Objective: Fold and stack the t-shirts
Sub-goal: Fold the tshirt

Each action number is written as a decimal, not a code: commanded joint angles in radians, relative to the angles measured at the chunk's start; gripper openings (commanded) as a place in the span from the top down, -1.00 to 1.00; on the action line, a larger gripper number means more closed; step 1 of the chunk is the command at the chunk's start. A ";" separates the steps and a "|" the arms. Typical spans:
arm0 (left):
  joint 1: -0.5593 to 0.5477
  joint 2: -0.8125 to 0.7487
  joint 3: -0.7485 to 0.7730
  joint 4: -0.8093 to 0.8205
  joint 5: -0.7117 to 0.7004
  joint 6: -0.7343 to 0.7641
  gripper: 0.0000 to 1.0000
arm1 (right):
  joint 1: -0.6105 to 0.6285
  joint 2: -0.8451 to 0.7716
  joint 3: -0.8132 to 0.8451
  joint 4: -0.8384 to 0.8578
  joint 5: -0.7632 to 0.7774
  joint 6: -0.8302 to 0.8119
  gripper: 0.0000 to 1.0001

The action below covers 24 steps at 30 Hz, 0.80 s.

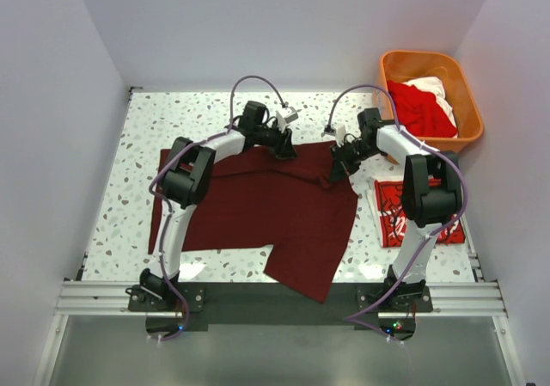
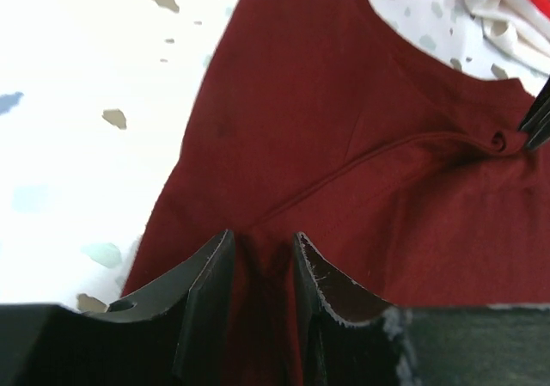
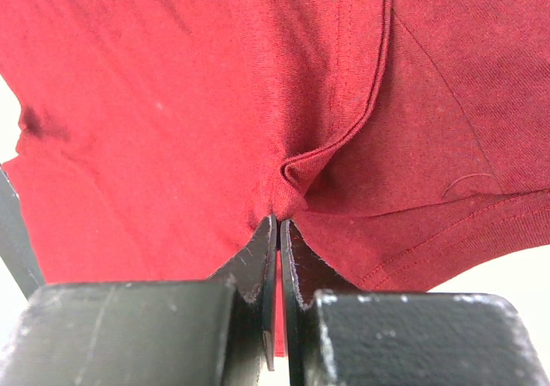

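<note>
Reaching in from their bases, both arms arch over the table (image 1: 129, 137) with elbows out and wrists turned toward each other. The left gripper (image 1: 286, 151) and the right gripper (image 1: 337, 169) rest at the far edge of the maroon t-shirt (image 1: 258, 210). It lies spread and rumpled, one corner crossing the near table edge. Bare tabletop shows to the left and beyond it. Just right lies a folded red Coca-Cola t-shirt (image 1: 391, 223), partly under the right arm. Red and white t-shirts (image 1: 423, 111) sit in the orange basket (image 1: 387, 68) at the far right corner.

From the left wrist, the left gripper (image 2: 262, 242) has its jaws apart, a ridge of the maroon t-shirt (image 2: 344, 128) lying loose between them. The shirt's left edge borders bare table.

From the right wrist, the right gripper (image 3: 279, 224) is clamped tight on a bunched fold of the maroon t-shirt (image 3: 172, 102), beside a seam.
</note>
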 commanded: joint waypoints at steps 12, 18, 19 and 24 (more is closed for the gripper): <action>-0.005 -0.078 -0.077 0.134 0.116 -0.032 0.97 | 0.001 -0.007 0.042 -0.009 -0.010 -0.037 1.00; 0.000 -0.186 -0.212 0.241 0.177 -0.020 1.00 | 0.001 -0.006 0.042 -0.019 -0.006 -0.068 1.00; 0.003 -0.197 -0.224 0.244 0.182 -0.009 1.00 | 0.001 -0.007 0.042 -0.020 -0.006 -0.074 1.00; 0.004 -0.262 -0.302 0.183 0.258 0.113 1.00 | 0.002 -0.007 0.035 -0.051 -0.010 -0.144 1.00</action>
